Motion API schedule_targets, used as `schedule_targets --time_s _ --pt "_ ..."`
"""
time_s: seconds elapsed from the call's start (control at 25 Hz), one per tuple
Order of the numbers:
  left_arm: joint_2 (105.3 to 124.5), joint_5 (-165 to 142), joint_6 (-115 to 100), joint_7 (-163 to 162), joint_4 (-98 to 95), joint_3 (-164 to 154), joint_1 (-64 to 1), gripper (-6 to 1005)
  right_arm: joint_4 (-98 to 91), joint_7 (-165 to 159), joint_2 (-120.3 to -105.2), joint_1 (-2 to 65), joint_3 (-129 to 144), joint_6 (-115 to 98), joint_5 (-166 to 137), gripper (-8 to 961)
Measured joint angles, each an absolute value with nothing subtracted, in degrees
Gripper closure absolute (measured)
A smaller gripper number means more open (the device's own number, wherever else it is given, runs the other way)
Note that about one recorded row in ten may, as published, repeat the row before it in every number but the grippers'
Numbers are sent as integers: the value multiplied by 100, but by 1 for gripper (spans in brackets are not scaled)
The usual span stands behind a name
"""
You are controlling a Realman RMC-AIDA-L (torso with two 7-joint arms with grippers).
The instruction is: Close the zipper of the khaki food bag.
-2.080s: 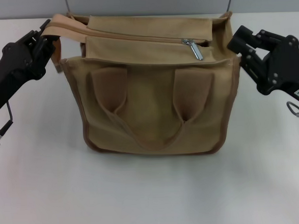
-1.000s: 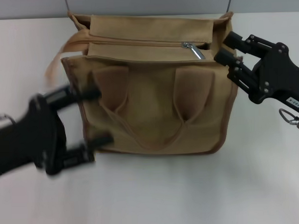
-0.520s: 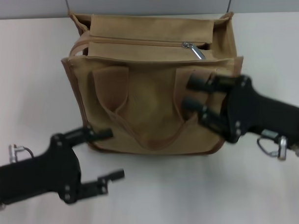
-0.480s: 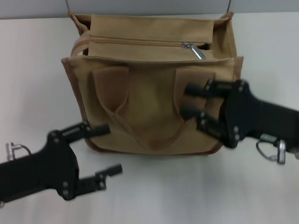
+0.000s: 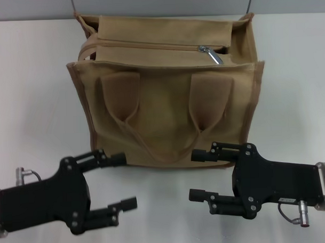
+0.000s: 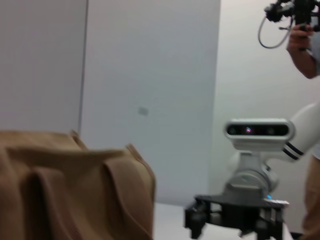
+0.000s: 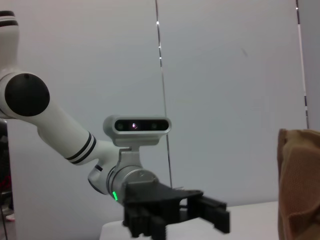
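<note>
Both grippers are sitting low on my side of the khaki food bag [image 5: 167, 94], nowhere near the job. From the head view, the bag stands upright in the middle of the white table [image 5: 33, 94], near handle flopped down its front face. The zipper [image 5: 149, 47] runs across the top panel, and its silver pull tab [image 5: 213, 54] lies toward the robot's right end, pointing at a dark gap there, so I'd say it isn't fully shut. My left gripper [image 5: 122, 181] hovers by the bag's lower left corner with fingers spread, holding nothing. My right gripper [image 5: 202, 175] is by the lower right, also released and empty, its upper finger just about at the bag's bottom edge.

Left wrist view: tan canvas bag [image 6: 75, 190] fills the near side, and the other arm's gripper [image 6: 235, 220] shows farther off under its camera. My own fingers aren't visible here.

Right wrist view: only a sliver of bag [image 7: 300, 185] at the edge, plus the left arm's gripper [image 7: 175, 210], prongs apart.

Handling guess: soft, light canvas that'll buckle and slide if I just tug. I'd pinch that little metal tab with the right claw, since it's small and probably slippery, and brace the bag's left end with the other.
</note>
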State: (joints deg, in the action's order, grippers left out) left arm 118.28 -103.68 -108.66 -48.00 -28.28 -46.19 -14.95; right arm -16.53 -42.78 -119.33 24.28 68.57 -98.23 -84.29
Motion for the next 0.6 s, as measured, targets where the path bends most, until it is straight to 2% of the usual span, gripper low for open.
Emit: schedule_targets --time_s 0.2,0.6 --pt "11833 -10725 -10873 -4807 -2816 -4623 -1473 243 -1651 -4278 -11935 2398 6855 -9784 -8432 294" --pt "11850 -11082 -10812 -4769 -2685 -4610 -1493 243 -1636 -4287 -11942 2403 6925 -9385 -8516 293"
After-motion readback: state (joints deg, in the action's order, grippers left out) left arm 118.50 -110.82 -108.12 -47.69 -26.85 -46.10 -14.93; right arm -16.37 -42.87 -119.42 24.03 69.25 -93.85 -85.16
